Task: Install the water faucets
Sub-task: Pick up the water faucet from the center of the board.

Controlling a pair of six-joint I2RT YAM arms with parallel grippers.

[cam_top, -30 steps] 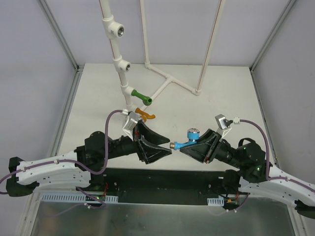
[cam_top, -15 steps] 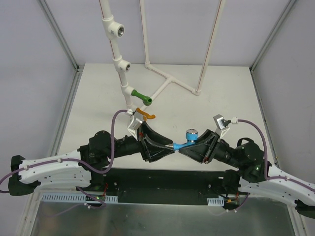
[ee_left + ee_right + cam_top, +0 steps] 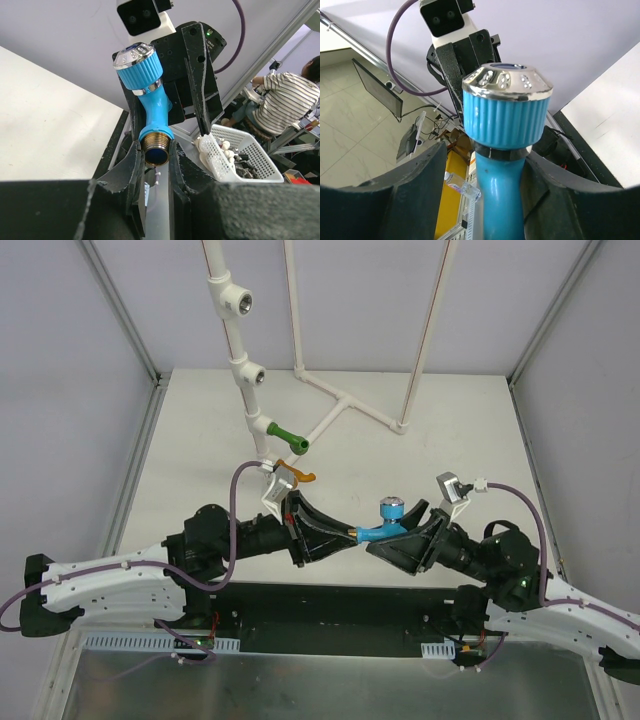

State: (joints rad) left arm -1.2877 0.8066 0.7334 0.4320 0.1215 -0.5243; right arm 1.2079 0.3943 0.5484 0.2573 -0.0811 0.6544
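Light blue plastic water faucet (image 3: pixel 152 102): smooth, glossy moulded body with a ribbed blue grip ring. Its cap is bright, mirror-finish metal with embossed dimples. The threaded end (image 3: pixel 156 142) is brass-coloured metal with a duller sheen.

Green plastic faucet (image 3: pixel 290 437) and orange plastic faucet (image 3: pixel 297 476): smooth plastic; finer finish cannot be told.

White pipe frame (image 3: pixel 240 365): smooth satin plastic tube; 2 open tee fittings show metal-lined sockets.

Left gripper (image 3: pixel 154 150) and right gripper (image 3: pixel 487 150): 2 fingers each, matt black plastic with a faintly grained surface.

White table top (image 3: pixel 450 440): matt and uniform.

White perforated basket (image 3: pixel 235 155): glossy plastic lattice.
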